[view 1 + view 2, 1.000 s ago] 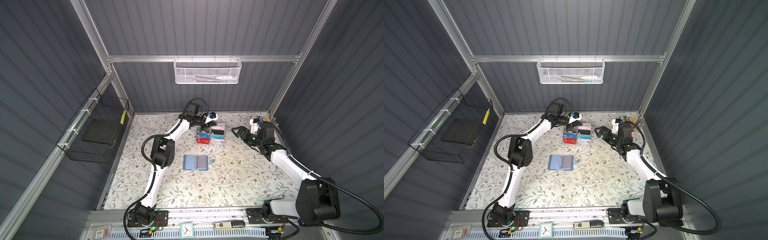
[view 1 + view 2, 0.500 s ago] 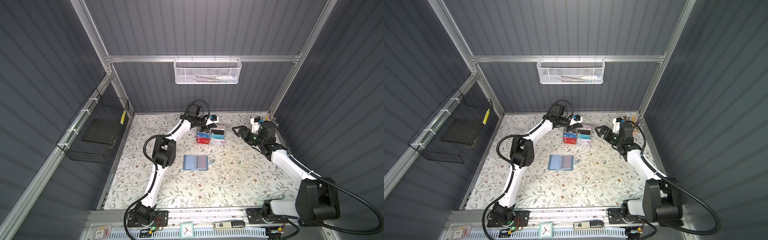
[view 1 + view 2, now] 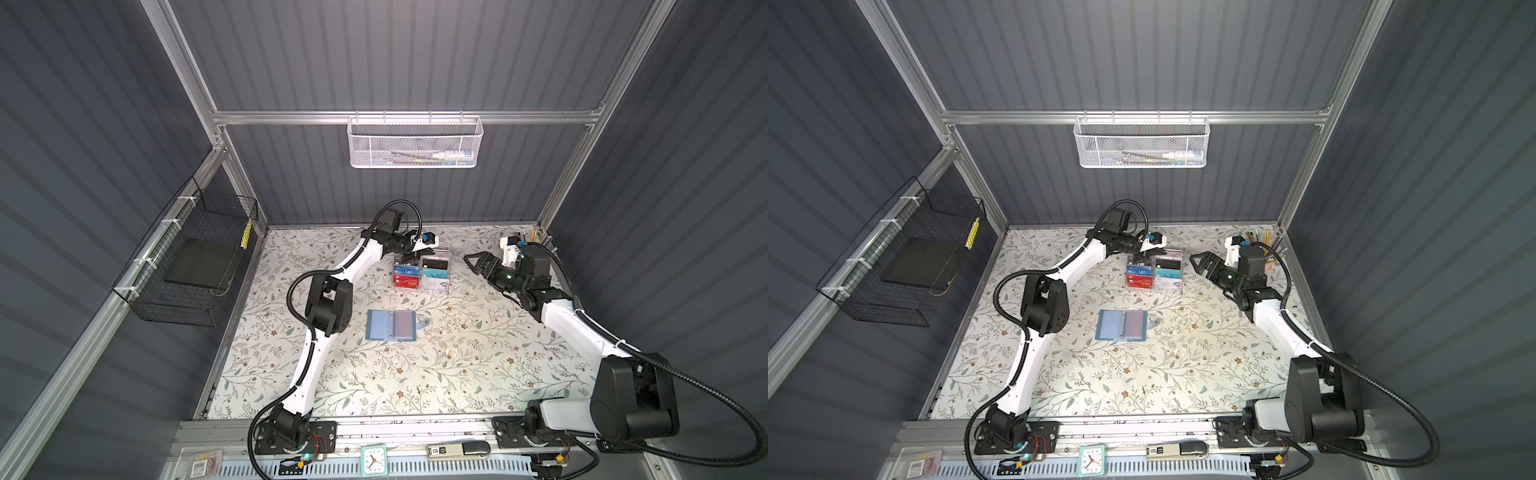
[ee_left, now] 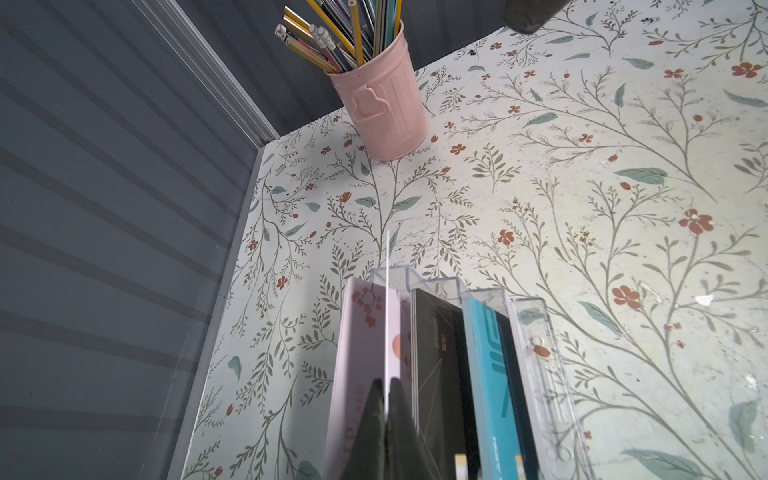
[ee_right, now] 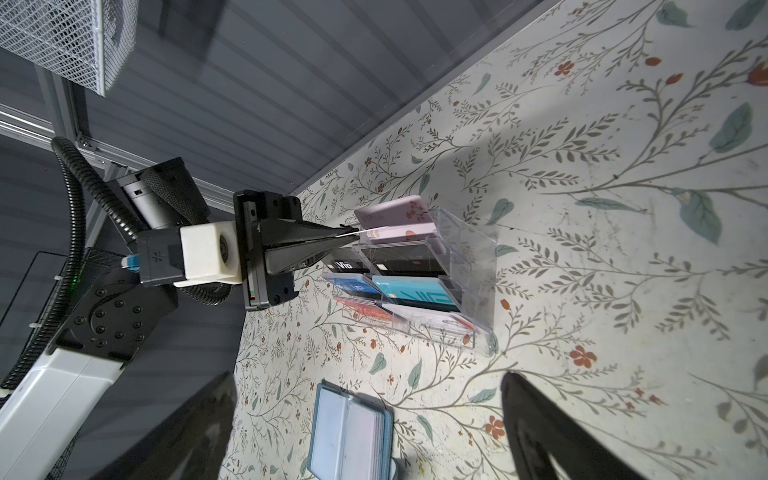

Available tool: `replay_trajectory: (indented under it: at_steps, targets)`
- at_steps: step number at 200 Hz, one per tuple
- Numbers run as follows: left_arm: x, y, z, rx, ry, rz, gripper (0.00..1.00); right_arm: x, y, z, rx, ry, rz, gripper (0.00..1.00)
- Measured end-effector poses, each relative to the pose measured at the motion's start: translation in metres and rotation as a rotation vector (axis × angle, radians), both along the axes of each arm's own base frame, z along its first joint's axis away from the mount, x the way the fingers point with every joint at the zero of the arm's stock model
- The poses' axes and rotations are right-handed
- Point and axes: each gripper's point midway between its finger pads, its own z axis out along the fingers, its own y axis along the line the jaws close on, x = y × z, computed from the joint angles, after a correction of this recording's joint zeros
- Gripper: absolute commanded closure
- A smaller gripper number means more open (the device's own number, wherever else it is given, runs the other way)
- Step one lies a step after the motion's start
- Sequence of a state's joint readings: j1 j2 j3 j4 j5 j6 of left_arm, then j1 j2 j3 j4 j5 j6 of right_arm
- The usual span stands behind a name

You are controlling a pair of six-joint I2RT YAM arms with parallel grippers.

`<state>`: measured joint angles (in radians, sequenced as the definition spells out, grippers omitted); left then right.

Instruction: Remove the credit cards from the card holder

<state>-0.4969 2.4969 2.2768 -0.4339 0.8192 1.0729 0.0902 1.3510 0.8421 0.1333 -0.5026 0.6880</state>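
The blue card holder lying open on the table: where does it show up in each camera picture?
Both top views: card holder lies open near the centre, just below the clear card rack.
Left wrist: not in it.
Right wrist: open, in front of the rack, cut off by the frame edge.
Shared landmark: the rack, visible in all four.

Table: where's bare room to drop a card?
Widest bare patch: table between the card holder and the front rail. Also free: between card holder and right arm, and the strip between left arm and table edge. Crowded: back middle, with the left gripper, shut on a pink card, at the card rack, open right gripper beside; pencil cup fills the back-right corner.
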Motion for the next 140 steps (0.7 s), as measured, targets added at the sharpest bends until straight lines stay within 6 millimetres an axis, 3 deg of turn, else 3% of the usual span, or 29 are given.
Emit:
replay_trajectory:
  at_steps: [76, 140]
  targets:
    - [0.002, 0.002, -0.012, 0.021, -0.006, 0.014, 0.90, 0.000, 0.001, 0.001, 0.009, -0.002, 0.004, 0.01]
    - [0.006, 0.004, -0.019, 0.037, -0.020, 0.034, 0.88, 0.000, 0.002, 0.002, 0.012, -0.005, 0.007, 0.01]
